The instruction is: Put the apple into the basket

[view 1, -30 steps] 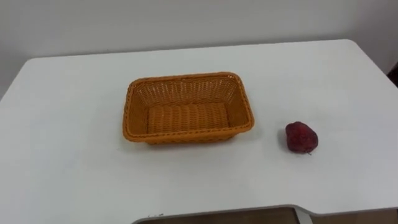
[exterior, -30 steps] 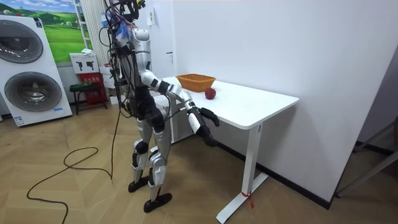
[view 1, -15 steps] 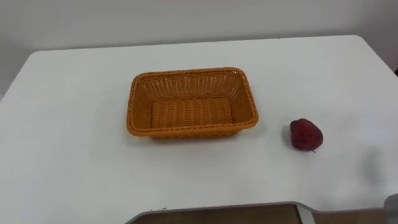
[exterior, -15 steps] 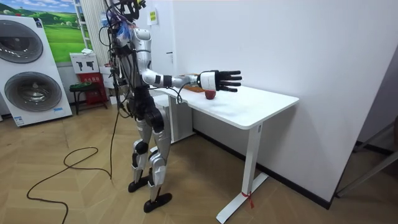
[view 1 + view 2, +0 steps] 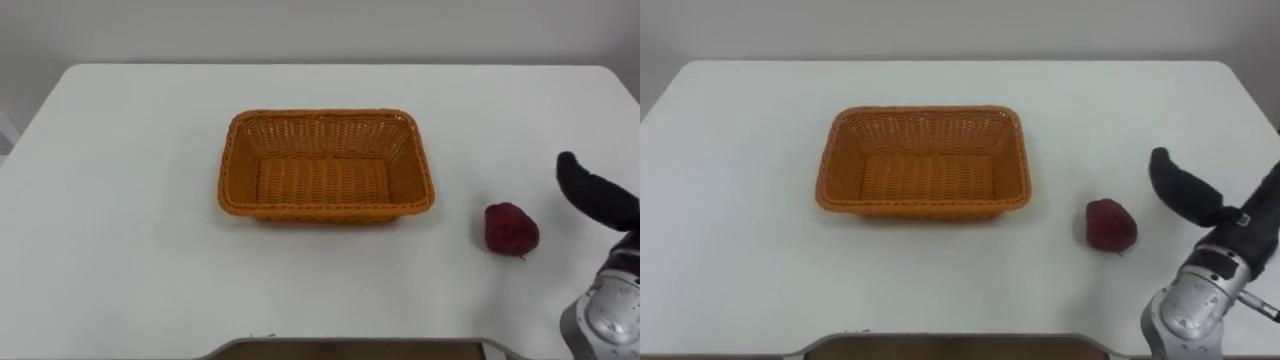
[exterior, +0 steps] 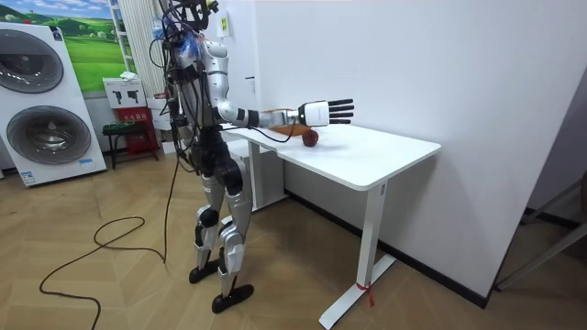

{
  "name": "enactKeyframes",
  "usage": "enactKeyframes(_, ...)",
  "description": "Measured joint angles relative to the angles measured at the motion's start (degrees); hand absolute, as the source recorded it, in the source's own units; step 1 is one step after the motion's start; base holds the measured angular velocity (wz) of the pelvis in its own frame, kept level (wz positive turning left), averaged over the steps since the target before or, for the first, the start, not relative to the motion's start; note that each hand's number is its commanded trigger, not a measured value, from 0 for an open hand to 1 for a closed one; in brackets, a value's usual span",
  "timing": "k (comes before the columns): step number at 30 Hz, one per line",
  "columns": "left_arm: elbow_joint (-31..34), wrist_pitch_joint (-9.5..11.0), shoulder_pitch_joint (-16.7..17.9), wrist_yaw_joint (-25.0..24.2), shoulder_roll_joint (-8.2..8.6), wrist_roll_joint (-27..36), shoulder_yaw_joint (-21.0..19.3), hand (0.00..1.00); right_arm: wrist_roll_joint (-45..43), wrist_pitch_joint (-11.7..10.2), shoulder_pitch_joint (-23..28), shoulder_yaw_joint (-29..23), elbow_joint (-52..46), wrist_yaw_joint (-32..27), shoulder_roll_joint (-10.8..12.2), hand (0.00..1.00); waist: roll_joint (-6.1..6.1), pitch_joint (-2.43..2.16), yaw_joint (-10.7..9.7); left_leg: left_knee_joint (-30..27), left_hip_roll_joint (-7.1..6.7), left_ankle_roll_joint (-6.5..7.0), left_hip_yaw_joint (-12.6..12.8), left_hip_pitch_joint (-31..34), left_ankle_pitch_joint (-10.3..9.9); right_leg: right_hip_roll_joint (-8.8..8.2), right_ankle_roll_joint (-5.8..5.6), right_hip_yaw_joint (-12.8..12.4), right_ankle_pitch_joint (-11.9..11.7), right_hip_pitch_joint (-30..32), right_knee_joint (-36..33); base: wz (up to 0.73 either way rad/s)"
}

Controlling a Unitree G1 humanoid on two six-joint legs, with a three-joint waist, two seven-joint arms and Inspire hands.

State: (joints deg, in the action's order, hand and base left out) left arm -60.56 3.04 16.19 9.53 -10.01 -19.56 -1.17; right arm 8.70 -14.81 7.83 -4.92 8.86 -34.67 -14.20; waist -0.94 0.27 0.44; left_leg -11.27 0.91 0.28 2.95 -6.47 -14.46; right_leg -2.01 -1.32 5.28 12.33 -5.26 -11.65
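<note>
Apple: dark red, small, roundish. On table, right of basket, apart from it, untouched.
Handling, judged: firm, light, smooth skin, slightly slippery; apt to roll if nudged, bruisable under hard squeeze.
Hold, judged: fingers over top, thumb opposite, round widest girth.
Basket: orange, woven, rectangular, empty.
Right hand: raised over table, just right of apple, not touching. Fingers straight and spread, nothing held. Forearm roughly level in room view, reaching in from left.
</note>
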Motion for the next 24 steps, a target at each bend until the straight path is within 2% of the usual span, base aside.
enactKeyframes(9, -0.2, -0.1, -0.2, -2.5, -0.43, -0.2, 0.8, 0.00, 0.0, 0.7, -1.7, 1.6, 1.8, 10.4, -0.2, 0.00, -0.47, 0.33, 0.1, -0.2, 0.02, -0.01, -0.6, 0.3, 0.0, -0.01, 0.02, 0.8, 0.0, -0.5, 0.0, 0.04)
enactKeyframes(19, -0.1, -0.3, -0.2, -6.2, -0.65, -0.7, 0.8, 0.00, -0.3, 0.7, -2.8, 1.7, 2.3, 15.7, -0.4, 0.00, -0.74, 0.32, 0.5, -0.3, 0.04, -0.02, -0.6, 0.3, 0.0, 0.02, 0.04, 0.9, 0.0, -0.5, 0.2, 0.00)
enactKeyframes(24, -0.2, -0.3, 0.0, -6.0, -0.67, -0.8, 0.9, 0.00, -0.2, 1.1, -2.7, 3.6, 8.0, 18.5, -0.4, 0.00, -0.73, 0.23, 0.2, -0.2, 0.04, -0.02, -0.8, 0.0, 0.0, 0.01, 0.06, 1.2, -0.1, -0.8, 0.3, 0.01)
